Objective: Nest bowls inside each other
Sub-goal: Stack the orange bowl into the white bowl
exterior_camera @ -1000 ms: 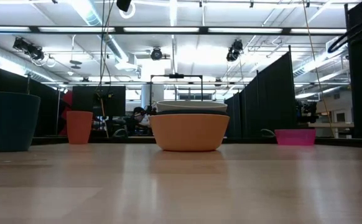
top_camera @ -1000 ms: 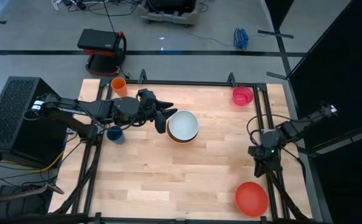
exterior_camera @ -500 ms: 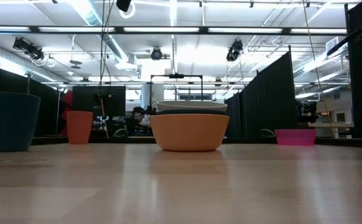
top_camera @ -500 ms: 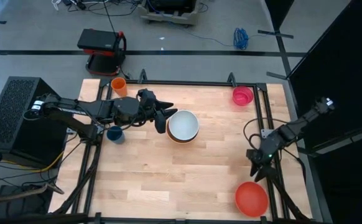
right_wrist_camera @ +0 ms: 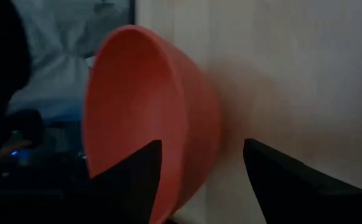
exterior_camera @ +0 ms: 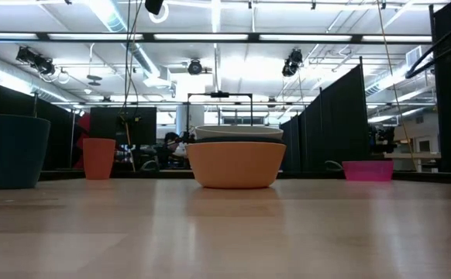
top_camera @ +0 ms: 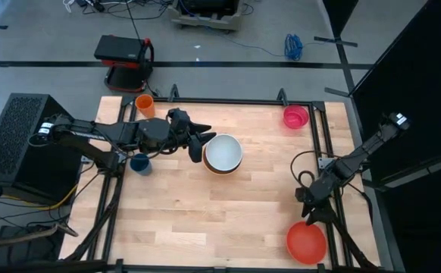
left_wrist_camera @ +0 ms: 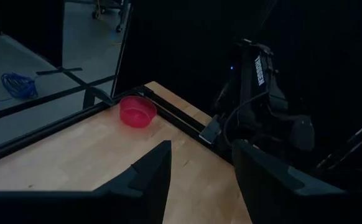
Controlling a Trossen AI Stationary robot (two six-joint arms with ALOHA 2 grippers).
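Observation:
A white bowl (top_camera: pixel 223 152) sits nested in an orange bowl (exterior_camera: pixel 235 165) at the table's middle. My left gripper (top_camera: pixel 198 145) hovers open just left of them, holding nothing; its fingers (left_wrist_camera: pixel 151 177) frame bare table. A small pink bowl (top_camera: pixel 295 116) rests at the far right corner. A red bowl (top_camera: pixel 306 242) rests at the near right corner. My right gripper (top_camera: pixel 310 217) stands open just beyond its far rim, slanting down; in the right wrist view the red bowl (right_wrist_camera: pixel 150 118) fills the space ahead of the open fingers (right_wrist_camera: pixel 137 180).
An orange cup (top_camera: pixel 145 105) stands at the far left and a dark blue cup (top_camera: pixel 139 162) at the left edge. Black frame rails (top_camera: pixel 319 144) run along the table's sides. Bare wood (top_camera: pixel 205 220) lies across the near half.
My right gripper has moved toward the table's near edge and downward, closing in on the red bowl, and has tipped more steeply down. The left arm and all bowls have kept still.

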